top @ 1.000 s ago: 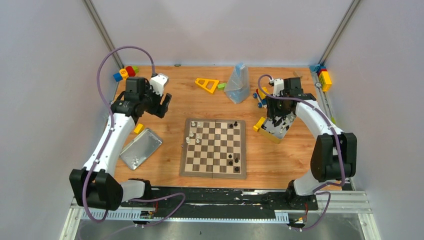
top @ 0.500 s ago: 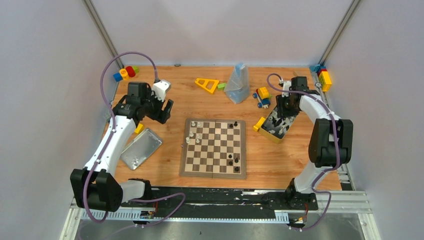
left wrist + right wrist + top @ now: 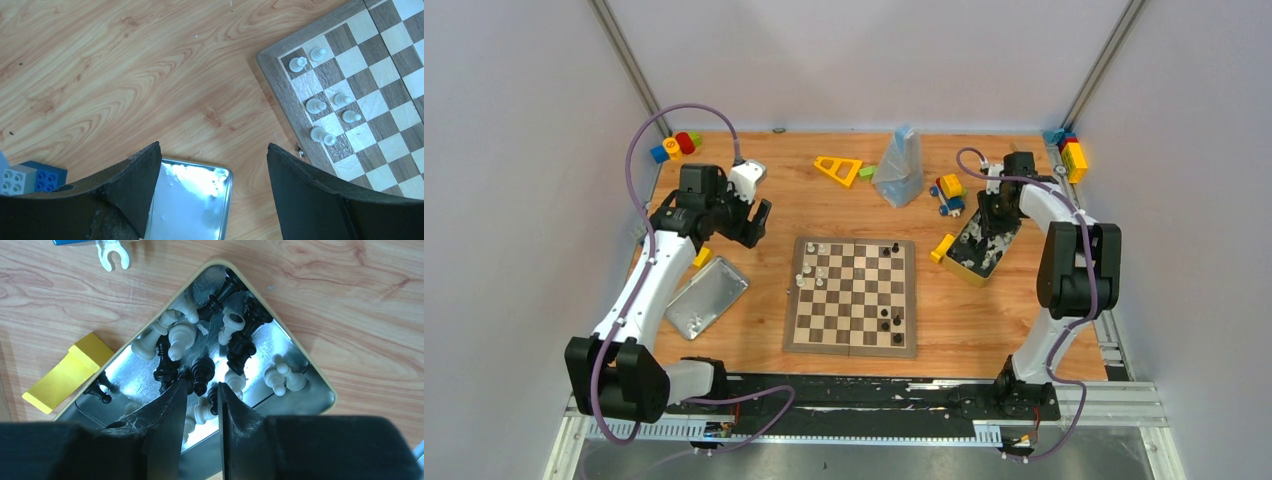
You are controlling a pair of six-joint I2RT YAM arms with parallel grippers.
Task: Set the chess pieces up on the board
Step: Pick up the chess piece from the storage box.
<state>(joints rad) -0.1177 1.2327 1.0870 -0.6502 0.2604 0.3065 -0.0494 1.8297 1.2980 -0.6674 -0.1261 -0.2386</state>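
Note:
The board (image 3: 852, 346) lies mid-table with a few white pieces (image 3: 812, 262) at its far left and several black pieces (image 3: 890, 318) on its right side. The left wrist view shows the board corner (image 3: 295, 102) and several white pieces (image 3: 316, 105). My left gripper (image 3: 752, 222) is open and empty, above bare table between the lid and the board (image 3: 212, 150). My right gripper (image 3: 992, 222) is down in the yellow-sided tin (image 3: 977, 250). Its jaws stand narrowly apart (image 3: 202, 385) with a black piece (image 3: 202, 371) at their tips, among several black and white pieces.
A silver lid (image 3: 706, 297) lies left of the board, also in the left wrist view (image 3: 190, 205). A plastic bag (image 3: 900, 165), a yellow triangle (image 3: 838, 168) and toy blocks (image 3: 676, 145) (image 3: 1069, 153) (image 3: 948, 190) sit at the back. A yellow block (image 3: 65, 372) touches the tin (image 3: 320, 385).
My right gripper has moved toward the far end of the tin and dropped into it, the arm folding back. My left gripper has shifted slightly nearer and stayed open.

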